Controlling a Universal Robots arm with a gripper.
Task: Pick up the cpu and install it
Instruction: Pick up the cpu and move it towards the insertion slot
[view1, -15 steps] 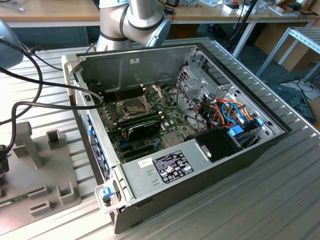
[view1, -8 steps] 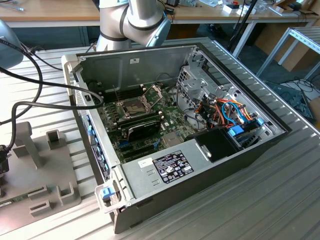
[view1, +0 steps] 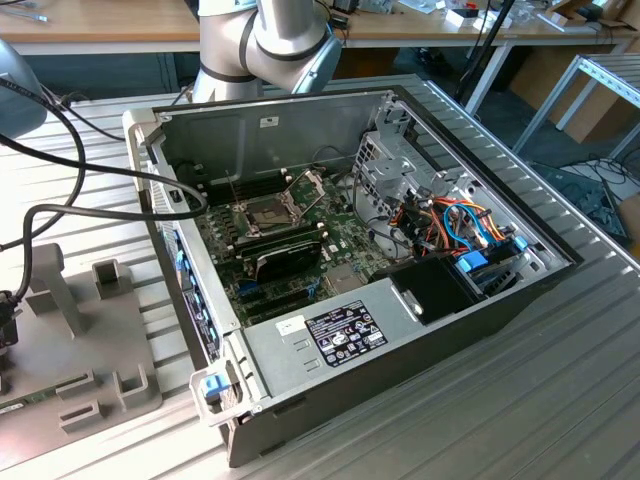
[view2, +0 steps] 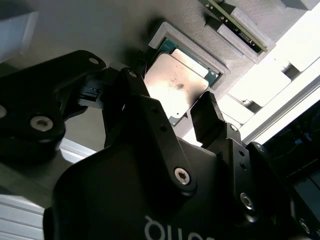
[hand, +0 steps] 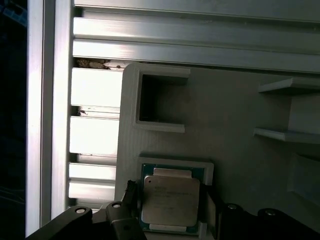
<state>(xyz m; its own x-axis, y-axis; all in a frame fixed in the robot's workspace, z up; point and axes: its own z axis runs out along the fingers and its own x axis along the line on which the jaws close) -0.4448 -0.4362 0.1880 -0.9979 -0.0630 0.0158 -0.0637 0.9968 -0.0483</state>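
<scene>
– While the gripper (view2: 170, 97) hangs over the grey holder plate (view2: 100, 30), where does the cpu (view2: 175, 82) lie?

– Flat in a square recess of that plate, silver lid up. The green rim of its package shows round the lid in both wrist views. The recess sits close to one edge of the plate, next to an open-sided rectangular pocket (hand: 160, 102).

– And the jaws?

– Spread. The black fingers (view2: 137, 100) stand one on each side of the chip, just beside its edges. The chip is seated in its recess between them, not lifted. Whether a pad touches it, I cannot tell.

– What carries the plate?

– The slatted aluminium table (view1: 500, 400). In the exterior view the plate lies by the table's edge on the exterior view's left, outside the computer case (view1: 470, 310).

– And inside the case?

– It lies open in the middle of the table, its green motherboard (view1: 340, 250) facing up. The CPU socket (view1: 268, 212) sits near the board's middle, its metal frame (view1: 305, 185) hinged up. A black rectangular module (view1: 285, 255) lies just beside the socket, and the power supply (view1: 340, 335) fills the case's near corner. The socket is well apart from the holder plate.
</scene>
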